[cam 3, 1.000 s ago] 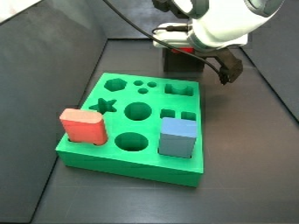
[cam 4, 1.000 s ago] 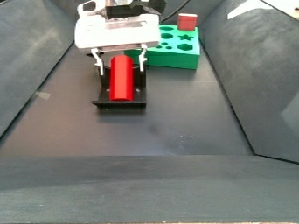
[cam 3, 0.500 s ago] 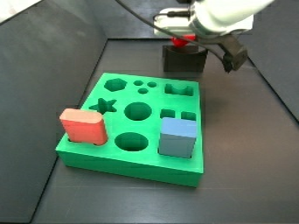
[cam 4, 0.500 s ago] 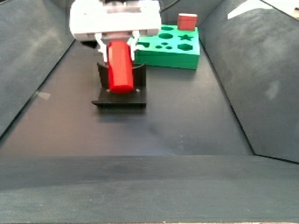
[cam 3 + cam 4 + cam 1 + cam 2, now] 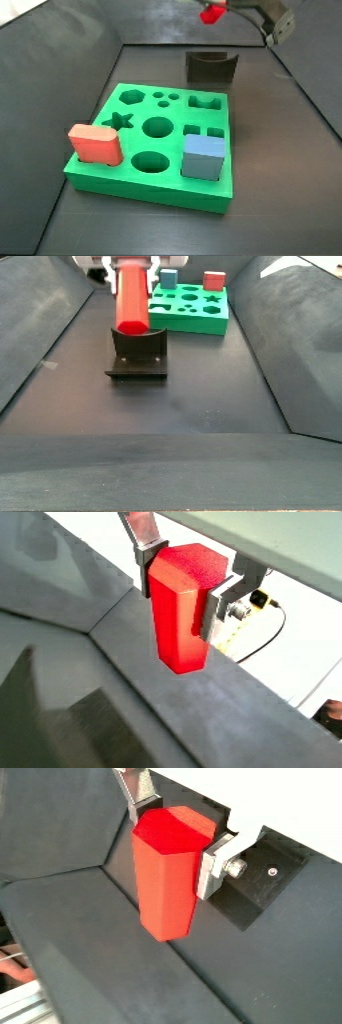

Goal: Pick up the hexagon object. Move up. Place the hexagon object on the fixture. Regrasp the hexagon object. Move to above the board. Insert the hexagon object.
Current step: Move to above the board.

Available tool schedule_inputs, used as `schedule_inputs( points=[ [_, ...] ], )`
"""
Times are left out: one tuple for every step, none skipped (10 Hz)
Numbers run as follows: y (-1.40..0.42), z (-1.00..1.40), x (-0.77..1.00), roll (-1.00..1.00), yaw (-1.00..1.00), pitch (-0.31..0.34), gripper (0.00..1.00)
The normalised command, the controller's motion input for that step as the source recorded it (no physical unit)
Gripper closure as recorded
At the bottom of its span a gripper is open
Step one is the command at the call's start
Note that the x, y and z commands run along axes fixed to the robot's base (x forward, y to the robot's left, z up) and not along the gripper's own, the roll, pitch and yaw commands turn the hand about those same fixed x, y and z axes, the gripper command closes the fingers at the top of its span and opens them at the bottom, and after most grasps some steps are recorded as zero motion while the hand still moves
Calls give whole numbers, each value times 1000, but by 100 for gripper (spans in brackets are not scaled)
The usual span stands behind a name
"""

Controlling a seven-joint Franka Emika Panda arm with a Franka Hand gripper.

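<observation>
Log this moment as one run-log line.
gripper: shut on hexagon object | position: raised above fixture | fixture: empty | board: hexagon hole open

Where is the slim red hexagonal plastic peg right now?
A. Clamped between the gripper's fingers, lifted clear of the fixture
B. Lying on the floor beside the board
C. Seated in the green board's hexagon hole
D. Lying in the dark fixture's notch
A: in both wrist views the gripper clamps the red hexagonal peg from both sides, and in a side view the peg hangs above the empty dark fixture.

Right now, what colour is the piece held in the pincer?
Bright red: the hexagon object sits between the pincer fingers, clearest in a wrist view.
</observation>
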Motion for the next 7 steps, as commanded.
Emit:
schedule_inputs(
  points=[
    [98, 1000, -78, -39, -148, 48, 100],
    [92, 1000, -79, -47, -125, 68, 100],
    [82, 1000, -80, -55, -93, 95, 100],
    [50, 783, -67, -59, -55, 125, 100],
    [26, 600, -52, -58, -21, 141, 100],
    [10, 417, -36, -50, 9, 148, 100],
    [0, 169, -20, -49, 46, 146, 100]
  ],
)
